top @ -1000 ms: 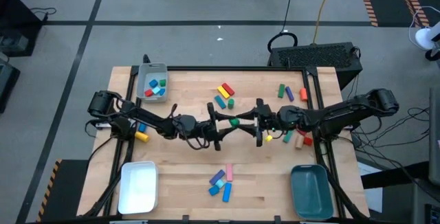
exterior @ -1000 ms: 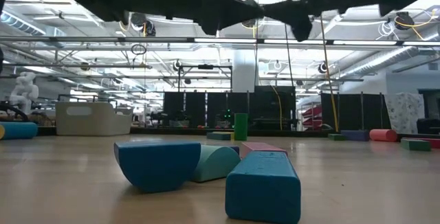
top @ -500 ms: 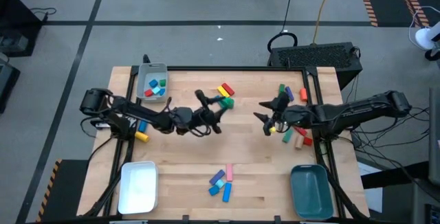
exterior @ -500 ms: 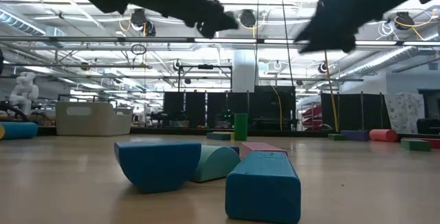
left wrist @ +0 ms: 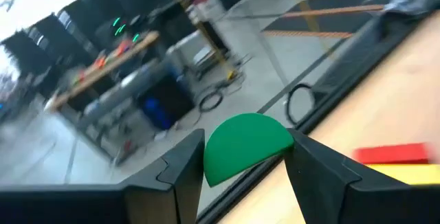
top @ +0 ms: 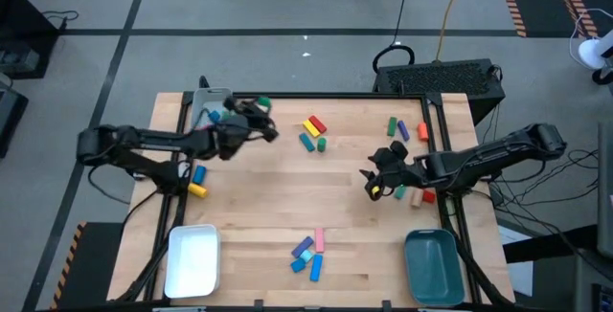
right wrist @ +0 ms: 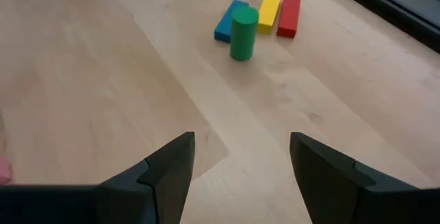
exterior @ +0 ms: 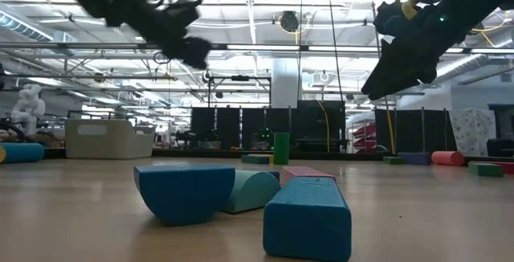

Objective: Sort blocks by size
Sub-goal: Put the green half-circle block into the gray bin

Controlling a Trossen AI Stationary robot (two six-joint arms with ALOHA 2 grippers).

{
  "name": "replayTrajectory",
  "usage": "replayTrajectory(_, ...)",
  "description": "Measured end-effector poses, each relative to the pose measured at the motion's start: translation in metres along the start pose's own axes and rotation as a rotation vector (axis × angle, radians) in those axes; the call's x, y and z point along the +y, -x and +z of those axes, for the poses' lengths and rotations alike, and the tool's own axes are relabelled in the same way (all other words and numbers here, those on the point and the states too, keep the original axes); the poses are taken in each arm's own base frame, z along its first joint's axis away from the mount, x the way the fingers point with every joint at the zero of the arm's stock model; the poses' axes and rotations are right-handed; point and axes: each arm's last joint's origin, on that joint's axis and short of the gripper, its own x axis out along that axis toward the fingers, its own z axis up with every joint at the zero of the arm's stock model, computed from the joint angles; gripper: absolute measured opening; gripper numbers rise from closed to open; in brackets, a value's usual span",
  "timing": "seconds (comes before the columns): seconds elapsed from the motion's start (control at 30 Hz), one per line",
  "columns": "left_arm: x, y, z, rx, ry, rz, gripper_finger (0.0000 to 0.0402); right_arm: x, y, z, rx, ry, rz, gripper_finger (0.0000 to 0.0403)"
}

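My left gripper [top: 261, 117] is shut on a green half-round block [left wrist: 246, 143], held high over the far left of the table beside the grey tray [top: 201, 99]. My right gripper [top: 374, 184] is open and empty above the table's right half; it also shows in its wrist view [right wrist: 240, 172]. A green cylinder [right wrist: 243, 33] stands on end by blue, yellow and red bars [top: 312, 126]. Blue, teal, pink and purple blocks [top: 309, 254] lie on the near middle. My left gripper pinches the green half-round block between its two fingers, one on each end of it [left wrist: 210, 157]. The rounded side [left wrist: 251, 122] faces up in the wrist view. The fingers reach from the table's left side. The block is lifted clear of the table.
The grey tray holds several small blocks [top: 216, 121]. A white tray [top: 192, 259] stands at the near left, a teal tray [top: 433, 266] at the near right. Green, purple and orange blocks [top: 402, 128] lie far right, tan and red ones [top: 419, 196] right, blue and yellow ones [top: 196, 180] left.
The two grippers met over the table's middle with the green block between them. My left gripper has since carried the block toward the table's far left, up to the grey tray. My right gripper has drawn back toward the right edge without it.
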Motion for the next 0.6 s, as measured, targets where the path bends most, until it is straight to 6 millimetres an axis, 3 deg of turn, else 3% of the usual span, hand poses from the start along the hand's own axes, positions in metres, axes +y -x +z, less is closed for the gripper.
replayTrajectory(0.33, 0.041, 0.005, -0.074, 0.204, 0.217, 0.149, 0.0185, 0.002, 0.001, -0.001, 0.001, 0.015, 0.009, 0.0222)
replayTrajectory(0.6, 0.060, 0.000, -0.104, 0.416, 0.343, 0.244, 0.0185, 0.002, 0.001, -0.001, -0.001, 0.027, 0.010, 0.0222)
